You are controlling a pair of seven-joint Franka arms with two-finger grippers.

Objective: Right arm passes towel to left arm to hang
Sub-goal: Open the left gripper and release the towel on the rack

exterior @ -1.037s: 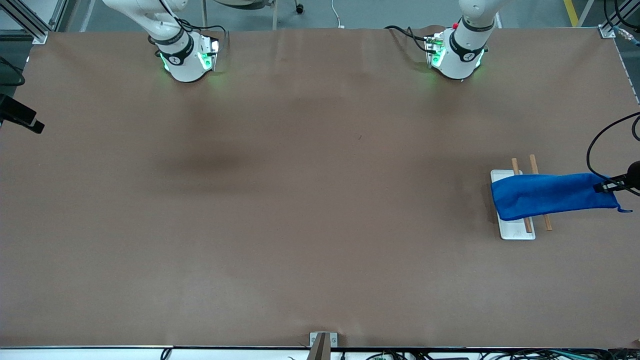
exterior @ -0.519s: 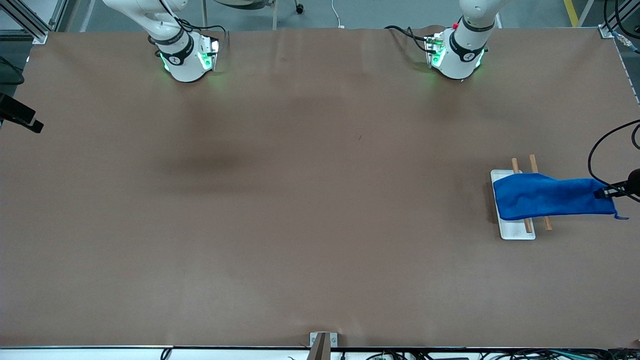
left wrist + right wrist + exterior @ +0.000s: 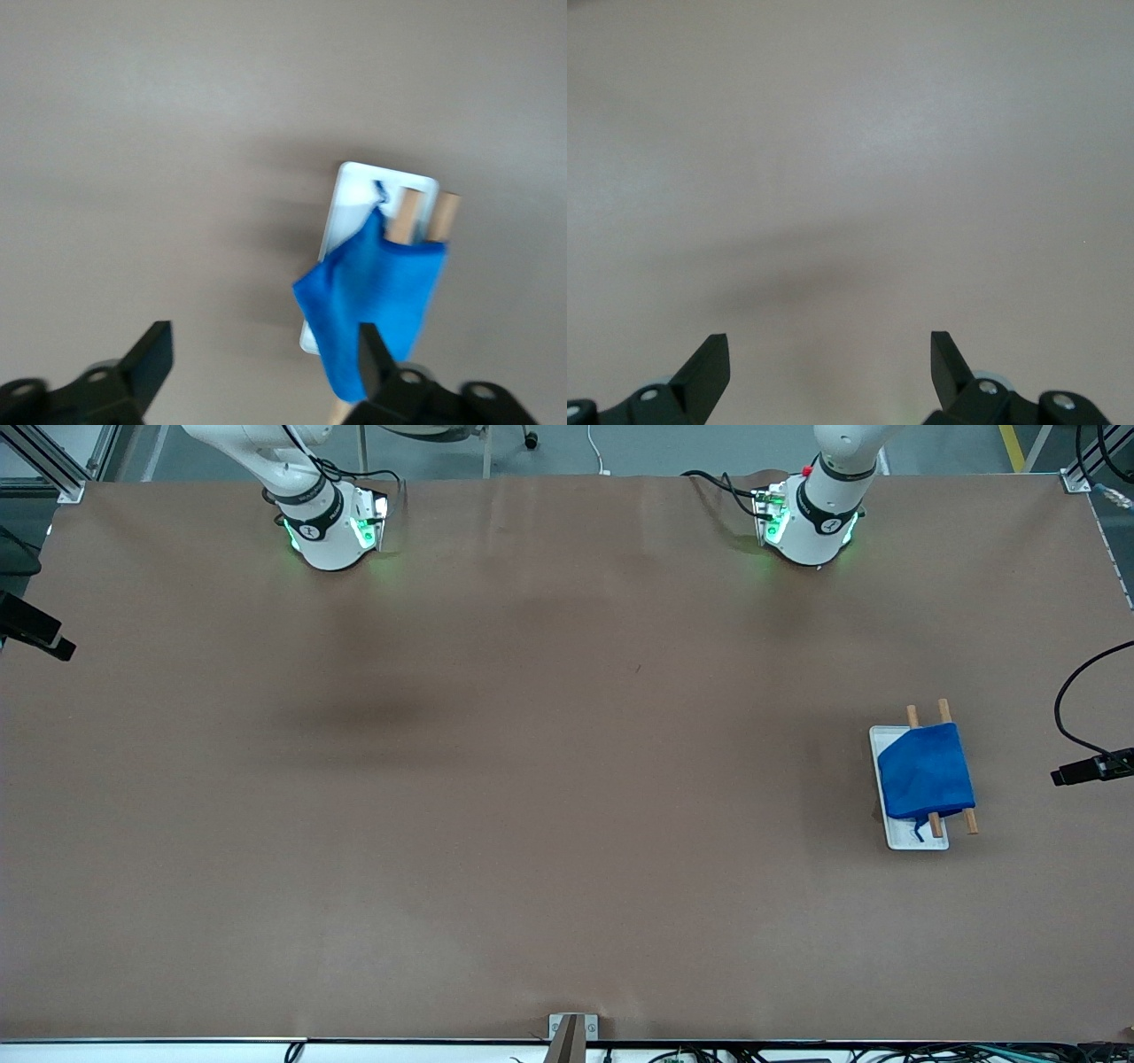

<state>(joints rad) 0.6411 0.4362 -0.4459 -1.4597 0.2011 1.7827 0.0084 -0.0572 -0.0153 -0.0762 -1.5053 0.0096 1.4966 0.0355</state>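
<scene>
The bright blue towel [image 3: 926, 772] hangs folded over two wooden rods [image 3: 944, 710] of a small rack with a white base [image 3: 917, 837], toward the left arm's end of the table. Its small loop dangles at the edge nearer the front camera. My left gripper [image 3: 1067, 775] is open and empty, apart from the towel, past the rack toward the table's edge. In the left wrist view the towel [image 3: 376, 297] drapes over the rods [image 3: 403, 212] ahead of the left gripper [image 3: 264, 341]. My right gripper [image 3: 828, 341] is open and empty over bare table.
The brown table [image 3: 532, 779] spreads between the two arm bases. A black cable [image 3: 1063, 708] loops near the left gripper at the table's edge. A black object [image 3: 35, 633] juts in at the right arm's end.
The left gripper has let go of the towel and drawn away toward the table's edge. The towel's stretched end has dropped, and it now hangs bunched over the rods.
</scene>
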